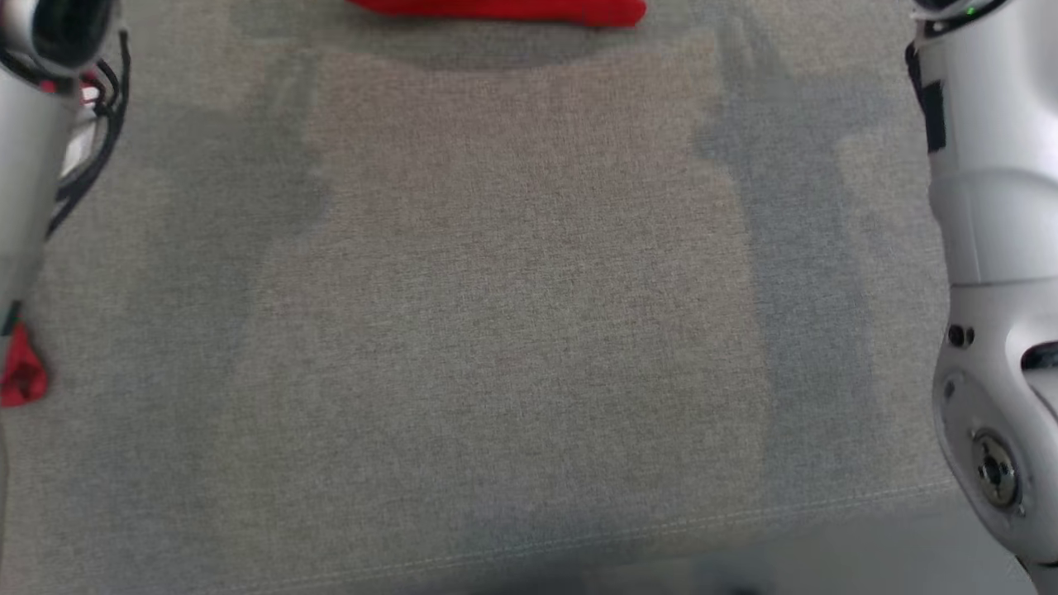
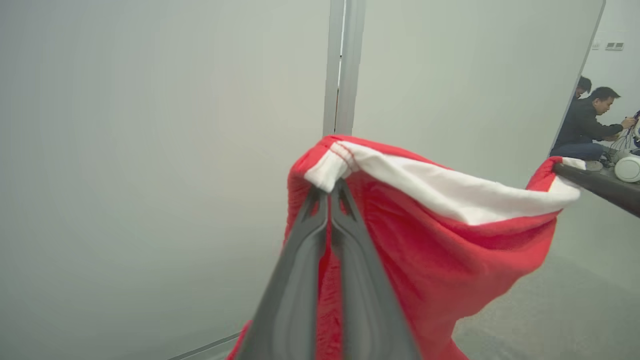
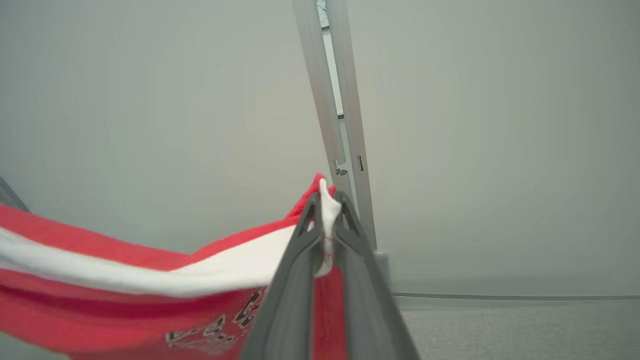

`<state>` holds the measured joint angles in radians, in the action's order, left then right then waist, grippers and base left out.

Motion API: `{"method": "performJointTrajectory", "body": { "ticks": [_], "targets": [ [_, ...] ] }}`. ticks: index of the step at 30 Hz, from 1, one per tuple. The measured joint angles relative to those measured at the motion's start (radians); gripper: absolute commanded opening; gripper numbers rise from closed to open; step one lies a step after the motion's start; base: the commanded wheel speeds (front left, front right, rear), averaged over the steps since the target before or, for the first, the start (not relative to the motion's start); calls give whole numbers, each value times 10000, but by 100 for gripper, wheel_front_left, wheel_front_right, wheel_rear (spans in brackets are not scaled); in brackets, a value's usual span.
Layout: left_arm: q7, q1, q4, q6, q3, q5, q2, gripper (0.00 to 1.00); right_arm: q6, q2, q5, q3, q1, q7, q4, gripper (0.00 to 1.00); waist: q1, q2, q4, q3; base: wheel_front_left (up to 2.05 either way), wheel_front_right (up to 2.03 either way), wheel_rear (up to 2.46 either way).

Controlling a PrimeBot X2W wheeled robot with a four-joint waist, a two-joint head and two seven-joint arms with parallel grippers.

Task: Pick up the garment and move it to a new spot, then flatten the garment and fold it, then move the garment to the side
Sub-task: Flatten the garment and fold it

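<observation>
A grey cloth surface (image 1: 529,330) lies below, with pale walls behind. The red garment (image 2: 440,250) hangs in the air between the left gripper (image 2: 331,189) and right gripper (image 3: 328,197), each clamped on a corner of its white band (image 2: 450,192). It looks soft, light and floppy, so these corners seem the best hold for spreading it flat.

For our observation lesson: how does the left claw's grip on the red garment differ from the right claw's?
The left claw pinches a bunched corner of the garment, which hangs to its view's right; the right claw grips a thin white fold, the cloth stretching to its view's left. Black lettering sits near the right claw, red cloth near the left. Both are shut on the white band.
</observation>
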<state>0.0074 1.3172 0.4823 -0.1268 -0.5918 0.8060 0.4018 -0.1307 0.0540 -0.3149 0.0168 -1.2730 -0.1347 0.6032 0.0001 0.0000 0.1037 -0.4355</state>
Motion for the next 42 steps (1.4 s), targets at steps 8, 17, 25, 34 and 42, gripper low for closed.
{"method": "performJointTrajectory", "body": {
  "ticks": [8,17,25,34,42],
  "targets": [
    [-673,1802,-148,-21,443,612,146,0,-6,-42,1365,1189,-2738,2694,1246,0,1,0,483,-1323,0,0,0],
    [-2362,2473,-150,-38,863,784,46,0,-8,-61,1770,1465,-4181,3933,1220,0,1,0,809,-1822,0,0,0],
    [-2569,819,-349,-36,322,1256,19,0,-4,-48,1856,328,-3080,3958,1348,0,0,0,547,-2078,0,0,0],
    [-2681,-2315,-1206,65,173,1208,746,0,-8,936,54,-1605,-763,2378,654,0,-1,0,249,-1454,0,0,0],
    [-2196,-5081,-2328,1185,-890,648,1183,0,-10,1691,-512,-1329,3276,-581,-2182,0,-2,0,1,-386,0,0,0]
  ]
}}
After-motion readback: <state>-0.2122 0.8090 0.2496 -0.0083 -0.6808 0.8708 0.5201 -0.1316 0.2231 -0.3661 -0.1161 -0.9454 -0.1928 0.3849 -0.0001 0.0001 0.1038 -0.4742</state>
